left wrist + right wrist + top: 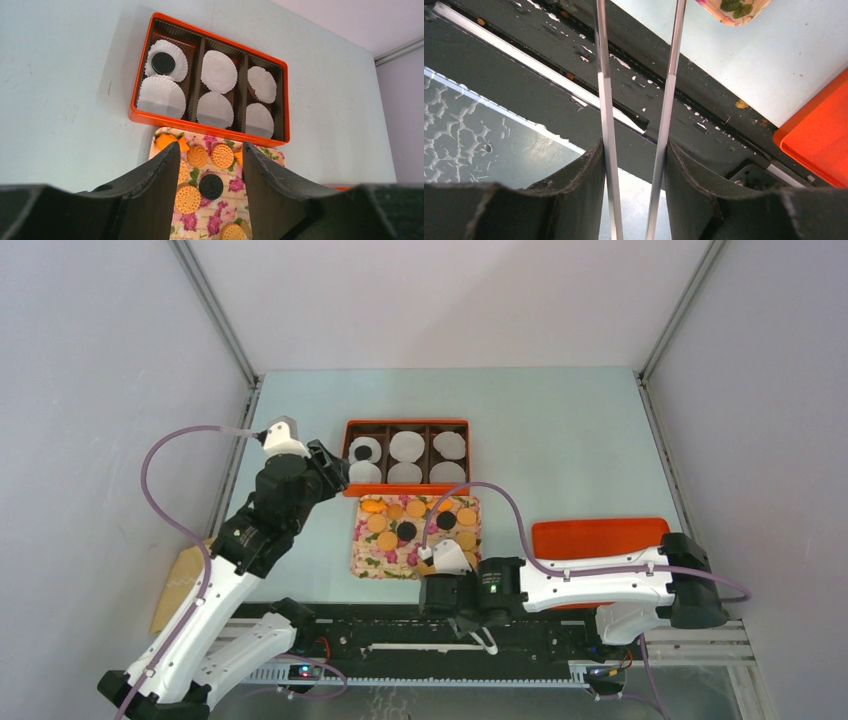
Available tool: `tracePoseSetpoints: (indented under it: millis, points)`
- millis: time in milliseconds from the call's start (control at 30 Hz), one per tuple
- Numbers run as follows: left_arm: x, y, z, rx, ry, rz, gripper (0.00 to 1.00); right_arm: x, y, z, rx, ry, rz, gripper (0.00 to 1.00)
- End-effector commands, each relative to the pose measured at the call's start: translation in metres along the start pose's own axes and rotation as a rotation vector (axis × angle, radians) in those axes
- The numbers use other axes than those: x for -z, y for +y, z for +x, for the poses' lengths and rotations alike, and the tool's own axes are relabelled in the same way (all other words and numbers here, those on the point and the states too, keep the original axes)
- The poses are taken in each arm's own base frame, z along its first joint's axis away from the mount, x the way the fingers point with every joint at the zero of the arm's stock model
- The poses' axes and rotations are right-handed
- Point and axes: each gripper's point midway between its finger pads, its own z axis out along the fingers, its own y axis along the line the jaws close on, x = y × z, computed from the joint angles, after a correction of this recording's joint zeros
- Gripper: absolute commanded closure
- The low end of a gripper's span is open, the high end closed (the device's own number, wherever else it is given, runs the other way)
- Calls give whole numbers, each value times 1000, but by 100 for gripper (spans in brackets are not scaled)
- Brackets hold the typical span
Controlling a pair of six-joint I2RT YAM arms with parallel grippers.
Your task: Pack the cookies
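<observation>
Golden-orange and black cookies (416,508) lying flat on floral tray (365,560), just beside orange box (405,424). Likely light, stiff, brittle: gripping gently across opposite edges advised. Left hand (210,150) hovering over tray, spread, empty. Right hand (634,150) pinching metal tongs (604,100).

top external: fixed high behind the near edge, looks down and forward, far enough to take in the whole tabletop (560,420)
left wrist: looks out along the left end effector (210,147), tilted down, mid-range; floral tray (216,222) near, orange box (170,124) beyond it
right wrist: close, faces down at the black rail (549,60) along the near tabletop edge; tongs (604,100) run up mid-frame, tray corner and orange lid (819,135) at the margins
overlap: tray and box in top + left wrist; tray corner, lid and rail in top + right wrist
</observation>
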Motion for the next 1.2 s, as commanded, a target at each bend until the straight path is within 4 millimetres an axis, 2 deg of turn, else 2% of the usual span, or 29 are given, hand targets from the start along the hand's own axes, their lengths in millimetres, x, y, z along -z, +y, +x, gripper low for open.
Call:
tracePoseSetpoints:
  millis: [0, 100, 167, 267, 400, 500, 667, 800, 933, 1000, 1033, 1167]
  points:
    - [-1, 0, 4, 24, 8, 11, 46, 16, 5, -6, -60, -34, -45, 79]
    - [0, -2, 4, 27, 10, 21, 46, 17, 1, -6, -73, -26, -35, 75]
    - [1, -2, 4, 31, 8, 24, 46, 16, -2, -4, -81, -17, -18, 66]
    - [2, -2, 4, 31, 6, 27, 46, 15, -4, -4, -86, -11, -2, 60]
    - [3, -2, 3, 33, 4, 31, 46, 17, -1, -9, -77, -7, -19, 60]
    - [4, -2, 3, 34, 3, 34, 46, 20, 7, -15, -65, -4, -61, 63]
    - [4, -2, 4, 31, 5, 35, 46, 28, 10, -30, -54, -16, -90, 75]
    - [5, -1, 3, 26, -2, 32, 46, 33, 0, -52, -81, -66, -94, 81]
    - [4, -1, -1, 21, -11, 24, 46, 41, -12, -85, -106, -142, -108, 82]
    - [4, -2, -3, 15, -12, 22, 46, 40, -21, -93, -118, -143, -90, 81]
    - [4, -2, -4, 13, -12, 21, 46, 40, -25, -93, -122, -140, -74, 80]
    - [4, 1, -4, 4, -13, 7, 46, 45, -25, -86, -116, -134, -71, 64]
